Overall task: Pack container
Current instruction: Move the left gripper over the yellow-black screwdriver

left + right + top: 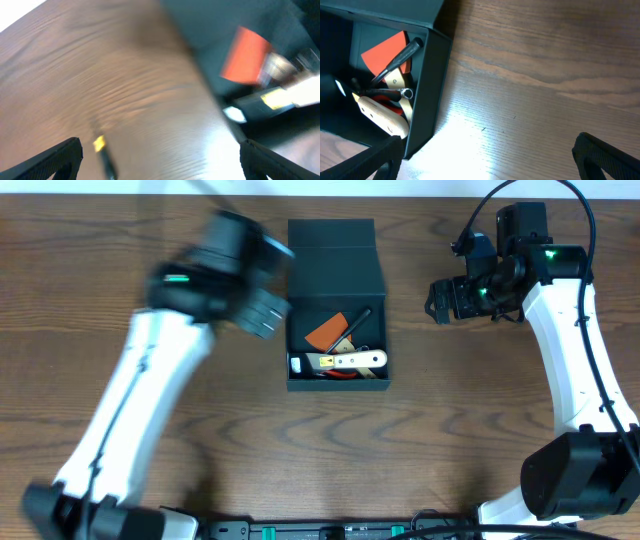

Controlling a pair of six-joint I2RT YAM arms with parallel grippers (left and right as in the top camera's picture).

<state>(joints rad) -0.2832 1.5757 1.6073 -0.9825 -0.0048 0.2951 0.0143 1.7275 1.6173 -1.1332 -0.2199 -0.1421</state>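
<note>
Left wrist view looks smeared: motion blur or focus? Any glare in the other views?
Left wrist: whole frame streaked, apparently motion blur; the container and its orange piece are only smears. Overhead: left gripper blurred, right gripper sharp, even light. Right wrist: sharp, with a bright glare patch on the table beside the container's wall.

Left arm (140, 400) reaches diagonally, left gripper (262, 313) blurred, jaws wide apart; right arm (585, 360) bent, right gripper (438, 300) equally spread.

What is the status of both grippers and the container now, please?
Left gripper open, beside the container. Right gripper open, empty, at its other side. Container lid up, tools inside. Blurred yellow-tipped item on table by left gripper.
</note>
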